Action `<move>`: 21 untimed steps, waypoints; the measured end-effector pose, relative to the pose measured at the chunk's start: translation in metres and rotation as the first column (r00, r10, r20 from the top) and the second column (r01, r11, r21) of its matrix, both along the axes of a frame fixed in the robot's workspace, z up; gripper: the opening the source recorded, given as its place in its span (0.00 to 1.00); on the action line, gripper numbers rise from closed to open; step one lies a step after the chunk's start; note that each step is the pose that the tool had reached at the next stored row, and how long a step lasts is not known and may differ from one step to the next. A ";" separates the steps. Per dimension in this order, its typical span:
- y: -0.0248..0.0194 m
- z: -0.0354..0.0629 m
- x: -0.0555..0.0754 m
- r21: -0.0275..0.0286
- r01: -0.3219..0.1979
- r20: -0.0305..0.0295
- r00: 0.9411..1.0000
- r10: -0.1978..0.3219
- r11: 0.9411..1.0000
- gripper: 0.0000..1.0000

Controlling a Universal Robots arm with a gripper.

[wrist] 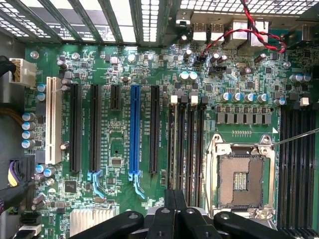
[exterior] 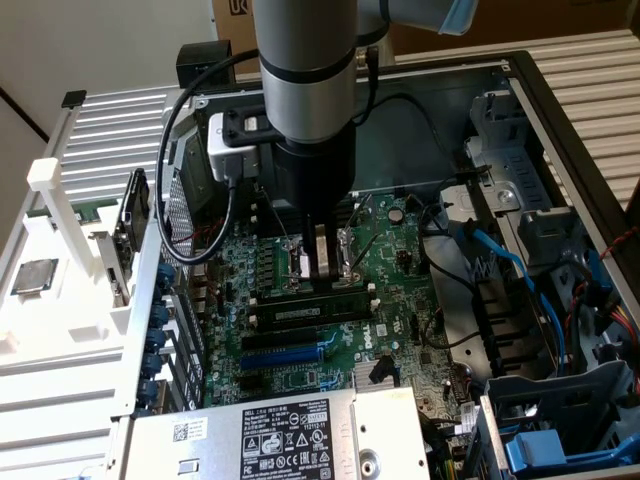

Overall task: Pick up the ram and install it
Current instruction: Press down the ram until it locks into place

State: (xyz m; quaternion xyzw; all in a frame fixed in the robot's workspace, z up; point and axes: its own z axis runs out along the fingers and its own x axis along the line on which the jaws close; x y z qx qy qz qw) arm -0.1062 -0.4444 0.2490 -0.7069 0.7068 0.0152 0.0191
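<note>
The ram (exterior: 305, 313), a long narrow stick with a small white label, stands on edge in one of the black memory slots (wrist: 187, 144) of the green motherboard (exterior: 400, 250). It sits level between the slot's end clips. My gripper (exterior: 321, 282) points straight down over the middle of the ram, its two fingers pressed together with nothing between them. The tips hang just above the ram's top edge, and I cannot tell if they touch it. In the wrist view the shut gripper (wrist: 175, 195) hovers over the row of memory slots, beside the empty processor socket (wrist: 241, 179).
The motherboard lies inside an open computer case (exterior: 520, 80). Blue and black cables (exterior: 500, 260) and drive bays crowd the exterior view's right. A power supply (exterior: 280, 435) is in front. A white rack (exterior: 60, 200) on the exterior view's left holds a silver processor chip (exterior: 32, 277) and an upright card (exterior: 135, 225).
</note>
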 end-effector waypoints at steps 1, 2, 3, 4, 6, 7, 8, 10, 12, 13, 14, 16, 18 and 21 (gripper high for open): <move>0.0002 0.0000 0.000 0.000 0.000 0.000 1.000 0.000 1.000 0.11; 0.0009 -0.0003 -0.001 0.000 0.000 0.001 1.000 0.000 1.000 0.11; 0.0018 -0.0006 -0.001 0.000 0.000 0.001 1.000 0.000 1.000 0.11; 0.0023 -0.0008 -0.001 0.000 0.000 0.001 1.000 0.000 1.000 0.11; 0.0024 -0.0009 -0.002 0.000 0.000 0.001 1.000 0.000 1.000 0.11; 0.0024 -0.0011 -0.002 0.000 0.000 0.001 1.000 0.000 1.000 0.11; 0.0023 -0.0014 -0.002 0.000 0.000 0.001 1.000 0.000 1.000 0.11; 0.0024 -0.0023 -0.002 0.000 0.000 0.001 1.000 0.000 1.000 0.11; 0.0025 -0.0035 -0.002 0.000 0.000 0.001 1.000 0.000 1.000 0.11; 0.0026 -0.0040 -0.002 0.000 0.000 0.001 1.000 0.000 1.000 0.11; 0.0027 -0.0044 -0.002 0.000 0.000 0.001 1.000 0.000 1.000 0.11; 0.0028 -0.0052 -0.003 0.000 0.000 0.001 1.000 0.000 1.000 0.11; 0.0028 -0.0063 -0.003 0.000 0.000 0.001 1.000 0.000 1.000 0.11; 0.0030 -0.0081 -0.003 0.000 0.000 0.001 1.000 0.000 1.000 0.11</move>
